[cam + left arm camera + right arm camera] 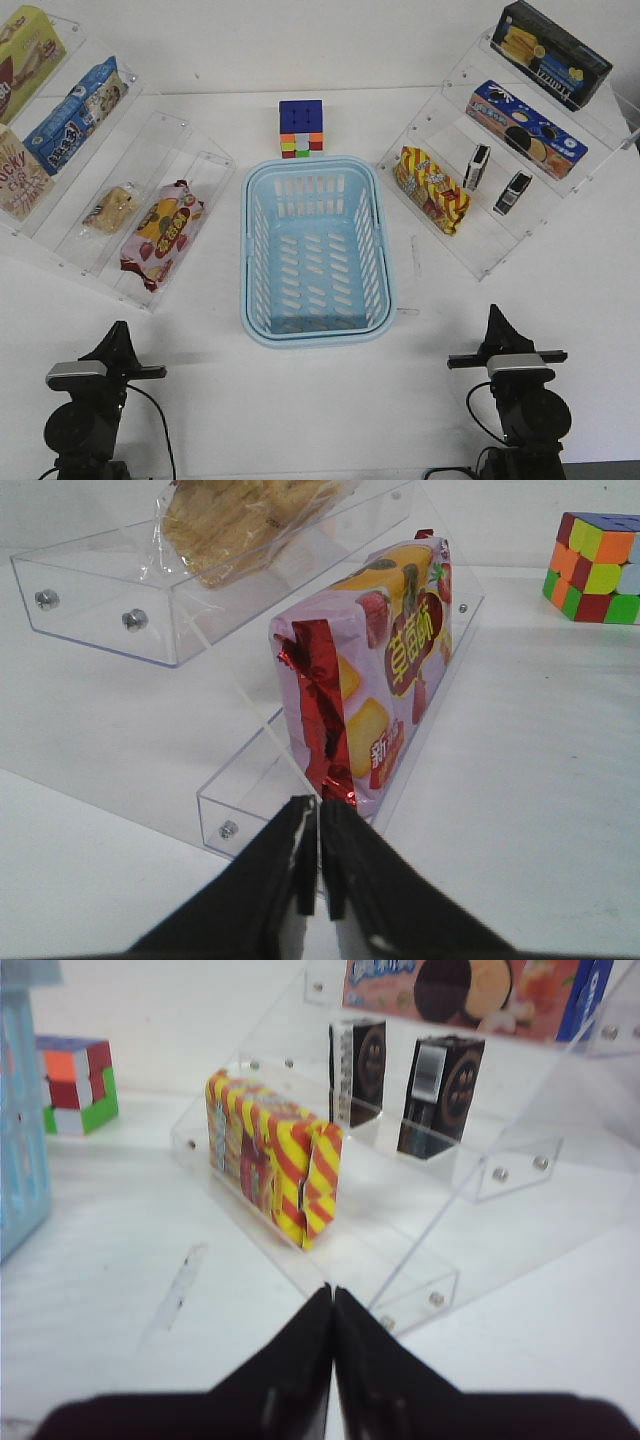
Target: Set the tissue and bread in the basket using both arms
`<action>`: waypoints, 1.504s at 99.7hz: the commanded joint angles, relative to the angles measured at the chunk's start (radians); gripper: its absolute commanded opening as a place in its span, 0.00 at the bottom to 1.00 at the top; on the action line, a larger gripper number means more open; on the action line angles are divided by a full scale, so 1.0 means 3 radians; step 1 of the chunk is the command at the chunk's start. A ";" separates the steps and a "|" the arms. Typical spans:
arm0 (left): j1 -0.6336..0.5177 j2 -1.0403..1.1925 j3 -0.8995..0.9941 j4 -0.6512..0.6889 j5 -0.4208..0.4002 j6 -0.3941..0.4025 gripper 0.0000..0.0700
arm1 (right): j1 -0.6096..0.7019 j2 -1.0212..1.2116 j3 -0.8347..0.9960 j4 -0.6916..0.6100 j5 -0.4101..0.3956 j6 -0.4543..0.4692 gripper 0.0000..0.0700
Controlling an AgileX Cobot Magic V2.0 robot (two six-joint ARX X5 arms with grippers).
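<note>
The light blue basket [258, 250] stands empty at the table's middle; its wall shows in the right wrist view [20, 1120]. The bread [110, 208] lies on the left clear shelf, also seen in the left wrist view [235, 520]. The black tissue pack [477, 166] stands upright on the right shelf, beside a twin pack [513, 192]; it also shows in the right wrist view [357, 1070]. My left gripper [118, 328] [319, 805] is shut and empty near the front left. My right gripper [495, 314] [332, 1290] is shut and empty near the front right.
A red-pink strawberry packet [162, 232] [385, 670] lies beside the bread. A yellow-red snack bag [432, 188] [270, 1160] stands left of the tissue. A colour cube [301, 129] sits behind the basket. Tiered clear shelves with snack boxes [525, 128] flank both sides.
</note>
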 commanded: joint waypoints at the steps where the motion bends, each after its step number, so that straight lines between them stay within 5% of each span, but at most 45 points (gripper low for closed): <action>1: 0.0001 -0.0005 -0.0066 0.0034 0.0013 0.0041 0.00 | 0.0005 -0.0003 -0.0005 0.0107 0.0001 0.0102 0.00; 11: 0.0001 -0.0004 -0.0066 0.0034 0.0013 0.0041 0.00 | 0.0005 -0.0003 -0.0005 0.0177 0.0000 0.0392 0.00; 23: 0.0001 -0.0004 -0.0066 0.0034 0.0013 0.0041 0.00 | 0.0005 -0.0003 0.0028 0.0228 0.0017 0.1105 0.00; 40: 0.0001 -0.0004 -0.0066 0.0034 0.0013 0.0041 0.00 | 0.0003 0.0256 0.0546 -0.0252 0.0306 0.1462 0.00; 60: 0.0003 -0.0005 -0.0066 0.0034 0.0013 0.0041 0.00 | 0.0001 0.1376 0.1319 -0.0470 0.0380 0.1280 0.01; 65: 0.0003 -0.0004 -0.0066 0.0034 0.0013 0.0041 0.00 | 0.0001 0.1738 0.1539 -0.0483 0.0343 0.1157 0.16; 73: 0.0001 -0.0005 -0.0066 0.0034 0.0013 0.0041 0.00 | 0.0001 0.2241 0.1859 -0.0516 0.0337 0.1035 0.58; 77: 0.0003 -0.0005 -0.0066 0.0034 0.0013 0.0041 0.00 | 0.0001 0.2475 0.2013 -0.0516 0.0337 0.0991 0.68; 115: 0.0001 -0.0005 -0.0066 0.0034 0.0013 0.0041 0.00 | -0.0126 0.4191 0.3329 -0.0519 0.0477 0.0713 0.67; 150: 0.0001 -0.0005 -0.0066 0.0034 0.0013 0.0041 0.00 | -0.0348 0.4918 0.3662 -0.0397 0.0476 0.0693 0.65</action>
